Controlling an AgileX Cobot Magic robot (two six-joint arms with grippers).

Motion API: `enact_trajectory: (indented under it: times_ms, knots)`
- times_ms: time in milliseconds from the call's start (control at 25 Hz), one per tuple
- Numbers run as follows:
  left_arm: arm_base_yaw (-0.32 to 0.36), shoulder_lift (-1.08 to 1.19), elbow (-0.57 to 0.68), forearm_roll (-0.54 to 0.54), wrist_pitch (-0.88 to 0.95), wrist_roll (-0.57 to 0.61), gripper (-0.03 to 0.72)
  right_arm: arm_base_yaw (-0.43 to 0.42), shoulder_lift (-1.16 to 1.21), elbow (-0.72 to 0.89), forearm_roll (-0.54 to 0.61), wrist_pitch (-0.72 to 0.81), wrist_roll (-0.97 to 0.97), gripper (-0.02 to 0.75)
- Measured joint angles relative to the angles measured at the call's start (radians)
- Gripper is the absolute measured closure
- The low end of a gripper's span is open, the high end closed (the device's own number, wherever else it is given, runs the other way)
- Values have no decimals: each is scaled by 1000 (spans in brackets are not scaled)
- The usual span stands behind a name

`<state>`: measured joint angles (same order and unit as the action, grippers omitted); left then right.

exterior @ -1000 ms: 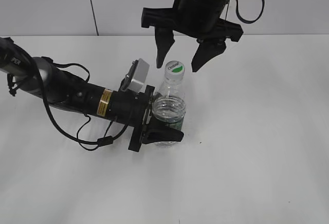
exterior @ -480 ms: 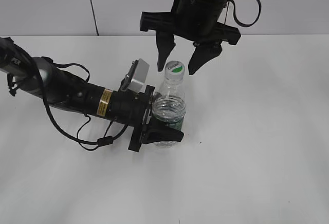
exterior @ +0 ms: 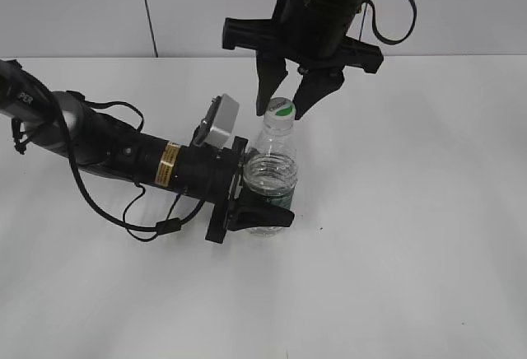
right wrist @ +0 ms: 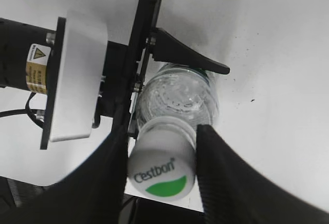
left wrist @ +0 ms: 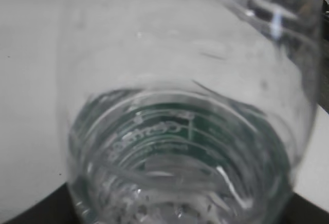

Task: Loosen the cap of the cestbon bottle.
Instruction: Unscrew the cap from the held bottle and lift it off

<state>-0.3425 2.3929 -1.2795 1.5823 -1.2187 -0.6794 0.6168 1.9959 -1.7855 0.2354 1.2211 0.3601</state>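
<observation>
White table [exterior: 412,252]: one cestbon bottle [exterior: 270,179], one cap [exterior: 281,109], two grippers.

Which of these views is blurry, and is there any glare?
Left wrist view: the bottle fills the frame, soft and out of focus, with small glints at top right. Right wrist view: the cap print reads sharp. Exterior view: evenly lit, no strong glare.

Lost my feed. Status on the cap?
Left gripper clamps bottle upright. Right gripper straddles cap, fingers at its sides. Nothing in the way.
</observation>
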Motion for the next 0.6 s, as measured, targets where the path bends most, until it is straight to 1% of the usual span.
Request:
enact_trajectory:
  times_ms: [320, 480, 600]
  knots:
    - [0, 0, 0, 0, 0, 0, 284, 0, 0, 0, 1, -1, -9, 432]
    - [0, 0, 0, 0, 0, 0, 284, 0, 0, 0, 2, -1, -91, 432]
    - [0, 0, 0, 0, 0, 0, 284, 0, 0, 0, 5, -1, -191, 432]
